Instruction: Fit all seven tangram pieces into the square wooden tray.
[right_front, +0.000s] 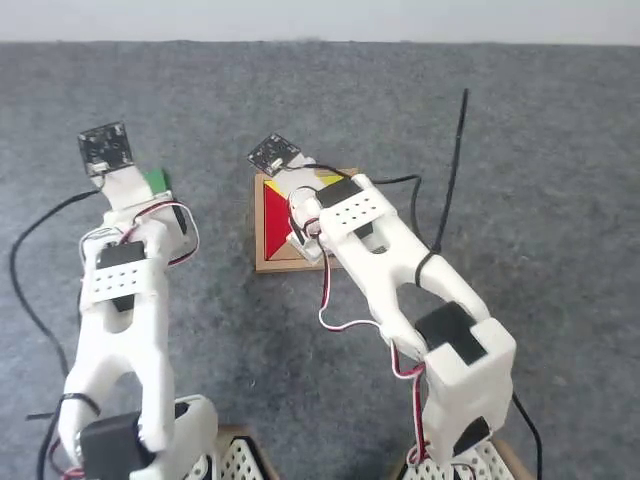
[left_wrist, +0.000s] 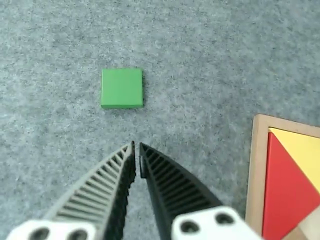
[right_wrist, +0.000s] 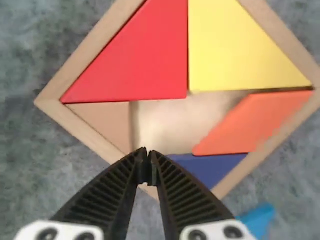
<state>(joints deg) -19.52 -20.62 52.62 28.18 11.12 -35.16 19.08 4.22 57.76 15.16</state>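
The square wooden tray (right_wrist: 75, 125) holds a red triangle (right_wrist: 145, 60), a yellow triangle (right_wrist: 235, 50), an orange parallelogram (right_wrist: 255, 122), a dark blue triangle (right_wrist: 210, 167) and a brown triangle (right_wrist: 107, 122). Bare tray floor (right_wrist: 170, 125) shows in its middle. My right gripper (right_wrist: 148, 153) hangs shut and holding nothing over the tray's near corner. A light blue piece (right_wrist: 255, 217) lies on the carpet just outside the tray. A green square (left_wrist: 121, 88) lies flat on the carpet, a short way beyond my left gripper (left_wrist: 136, 146), which is shut with nothing in it.
In the high view the tray (right_front: 262, 262) sits mid-table under the right arm (right_front: 370, 235), and the green square (right_front: 155, 180) peeks out beside the left arm (right_front: 125, 270). Grey carpet covers the table. Cables trail beside both arms.
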